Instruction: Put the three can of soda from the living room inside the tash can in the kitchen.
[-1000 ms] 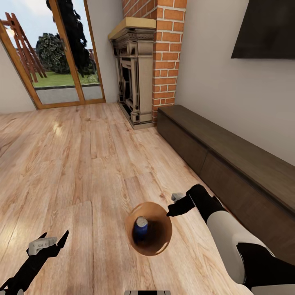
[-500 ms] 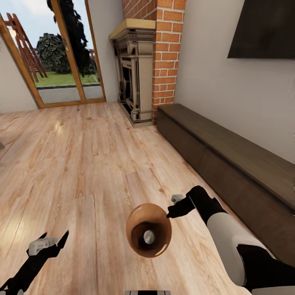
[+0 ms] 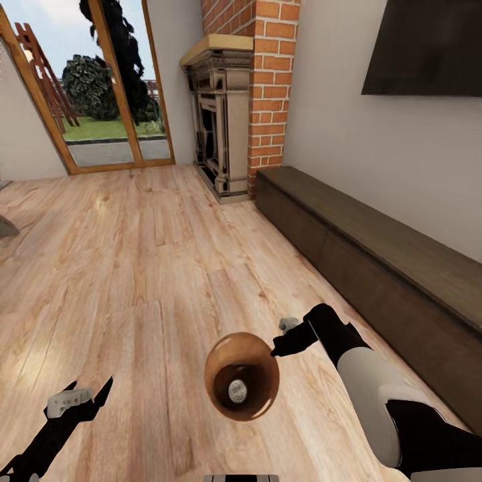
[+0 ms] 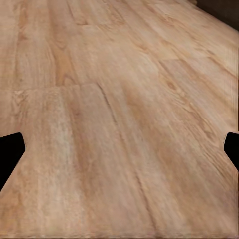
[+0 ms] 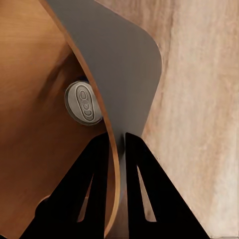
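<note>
My right gripper (image 3: 276, 348) is shut on the rim of the tash can (image 3: 226, 349), a round brown bin held above the wood floor in the head view. Inside it lies one can of soda (image 3: 237, 390), showing its grey top deep in the dark bottom. In the right wrist view the black fingers (image 5: 95, 169) pinch the bin's thin wall (image 5: 30, 89), and the can's grey top (image 5: 83, 102) shows inside. My left gripper (image 3: 87, 398) hangs open and holds nothing at the lower left, over bare floorboards (image 4: 119, 124). The other soda cans are out of view.
This is the living room. A brick fireplace (image 3: 224, 120) stands ahead, a long dark low cabinet (image 3: 375, 261) runs along the right wall under a black TV (image 3: 428, 47), and a glass door (image 3: 100, 87) lies at the far left. Open wood floor (image 3: 134, 254) stretches ahead.
The whole view has shifted a little, so the camera has moved. Inside the bin the can rolled: its blue side showed a second ago, now just the grey top faces up.
</note>
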